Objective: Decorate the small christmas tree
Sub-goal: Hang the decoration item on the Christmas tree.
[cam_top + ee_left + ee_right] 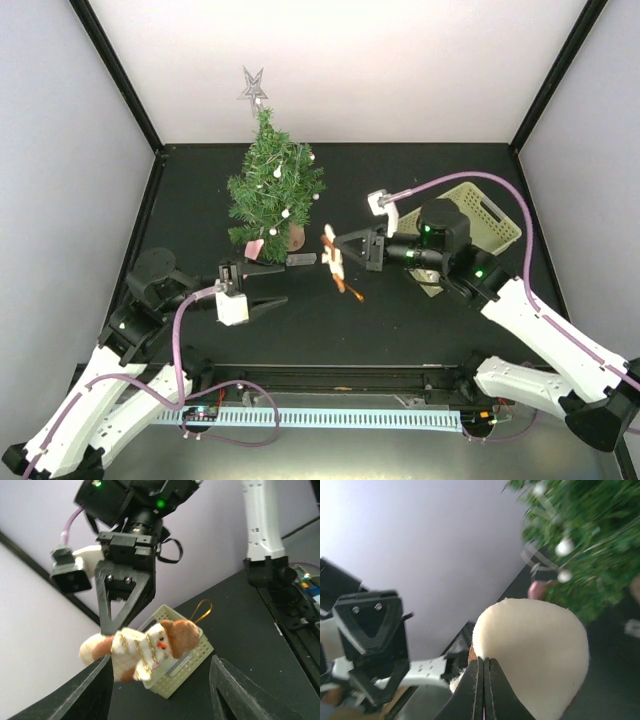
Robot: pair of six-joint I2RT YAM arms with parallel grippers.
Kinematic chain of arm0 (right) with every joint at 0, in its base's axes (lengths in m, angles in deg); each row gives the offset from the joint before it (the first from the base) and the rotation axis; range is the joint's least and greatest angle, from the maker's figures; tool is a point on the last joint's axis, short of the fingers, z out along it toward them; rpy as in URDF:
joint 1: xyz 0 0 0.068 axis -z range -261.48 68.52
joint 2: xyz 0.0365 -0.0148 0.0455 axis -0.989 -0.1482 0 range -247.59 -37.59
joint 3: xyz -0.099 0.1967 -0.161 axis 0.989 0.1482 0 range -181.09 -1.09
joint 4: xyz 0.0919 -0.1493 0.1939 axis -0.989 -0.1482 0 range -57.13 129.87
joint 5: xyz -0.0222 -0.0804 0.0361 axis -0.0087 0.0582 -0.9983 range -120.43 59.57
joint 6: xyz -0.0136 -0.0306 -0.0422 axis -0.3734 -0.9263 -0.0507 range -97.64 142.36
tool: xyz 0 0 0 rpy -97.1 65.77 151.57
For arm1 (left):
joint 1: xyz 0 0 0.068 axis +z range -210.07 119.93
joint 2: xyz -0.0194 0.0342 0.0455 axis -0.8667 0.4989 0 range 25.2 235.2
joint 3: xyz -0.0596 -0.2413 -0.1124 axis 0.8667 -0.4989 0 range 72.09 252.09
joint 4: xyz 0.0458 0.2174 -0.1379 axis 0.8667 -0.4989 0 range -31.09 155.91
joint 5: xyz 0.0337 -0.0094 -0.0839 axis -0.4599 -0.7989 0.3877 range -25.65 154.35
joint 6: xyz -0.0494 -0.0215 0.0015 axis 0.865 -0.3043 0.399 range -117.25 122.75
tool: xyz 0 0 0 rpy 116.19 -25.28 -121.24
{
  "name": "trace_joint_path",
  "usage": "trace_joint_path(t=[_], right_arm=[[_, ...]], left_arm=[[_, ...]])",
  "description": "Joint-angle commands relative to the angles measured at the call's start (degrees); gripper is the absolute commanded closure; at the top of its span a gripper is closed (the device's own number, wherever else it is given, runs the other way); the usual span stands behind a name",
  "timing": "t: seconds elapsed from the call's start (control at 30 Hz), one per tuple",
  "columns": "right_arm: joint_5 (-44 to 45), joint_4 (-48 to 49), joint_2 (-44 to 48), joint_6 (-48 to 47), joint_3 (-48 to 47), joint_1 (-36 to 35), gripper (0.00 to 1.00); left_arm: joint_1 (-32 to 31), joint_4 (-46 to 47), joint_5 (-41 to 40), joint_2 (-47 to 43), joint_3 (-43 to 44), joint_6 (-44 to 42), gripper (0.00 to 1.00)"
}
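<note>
Overhead view: even, bright light, sharp; matte black surface (400,325) shows little shadow. Left wrist: cream plush snowman ornament (145,652) motion-blurred. Right wrist: dark green bristly christmas tree (600,540) smeared, soft.

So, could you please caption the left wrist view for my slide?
Right gripper pinches a plush snowman ornament before a pale green basket, left fingers framing it.

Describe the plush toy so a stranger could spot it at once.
Find the Christmas tree at the table's back left. Just right of its base, the right gripper holds a plush snowman. It alone is soft and white, with a brown hat and orange nose.
</note>
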State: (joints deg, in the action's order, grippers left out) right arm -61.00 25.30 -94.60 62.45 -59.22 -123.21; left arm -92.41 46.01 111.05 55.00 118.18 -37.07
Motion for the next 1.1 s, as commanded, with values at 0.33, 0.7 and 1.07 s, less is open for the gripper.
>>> trace_joint_path(t=[0.33,0.7,1.07], right_arm=[[-2.91,1.78,-7.56,3.06,-3.19,-9.83,0.99],[-1.24,0.22,-10.01,2.49,-5.27,-11.17,0.99],[-1.34,-0.57,-10.04,1.65,-5.04,-11.44,0.99]], left_arm=[[-6.75,-8.29,7.95,10.75,5.87,-20.01,0.47],[-13.4,-16.01,0.62,18.05,8.97,-26.03,0.47],[-15.65,-13.16,-9.16,17.47,7.03,-28.17,0.82]])
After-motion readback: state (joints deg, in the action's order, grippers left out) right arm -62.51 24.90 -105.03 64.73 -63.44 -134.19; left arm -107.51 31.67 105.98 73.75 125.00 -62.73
